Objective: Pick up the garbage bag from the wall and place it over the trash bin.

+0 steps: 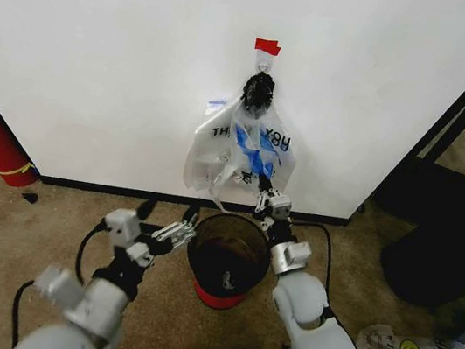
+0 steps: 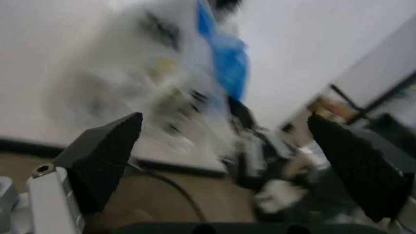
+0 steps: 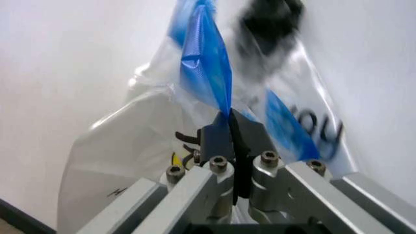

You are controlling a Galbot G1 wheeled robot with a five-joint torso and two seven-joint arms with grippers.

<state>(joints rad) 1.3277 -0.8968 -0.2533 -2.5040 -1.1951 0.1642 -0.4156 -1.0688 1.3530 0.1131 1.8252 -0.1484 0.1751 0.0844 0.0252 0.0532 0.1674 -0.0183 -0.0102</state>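
The thin see-through white plastic garbage bag [image 1: 241, 149] with black letters and blue strips hangs on the plain white wall [image 1: 102, 48]. Its handles are bunched in a dark knot on a small hook, just under a piece of red tape [image 1: 268, 46]. The small round black wire trash bin [image 1: 228, 258] with a red base stands on the brown carpet [image 1: 1, 235] right below the bag, close to the black baseboard.

The right gripper [image 1: 263, 192] is up at the bottom edge of the bag. In the right wrist view its two dark fingers [image 3: 217, 139] are pressed together with a fold of the blue strip and clear plastic pinched between them, so it is clenched on the bag. The left gripper [image 1: 187, 225] is held up high, to the left of the bin. In the left wrist view its two black fingers [image 2: 104, 151] stand wide apart with nothing between them (that view is smeary, but the gap is plain).

I think the step in hand is grabbing the bag, which is not off the hook yet. The next move would need a lift up and away from the wall so the handles slip off the hook. A straight downward tug could tear such thin plastic.
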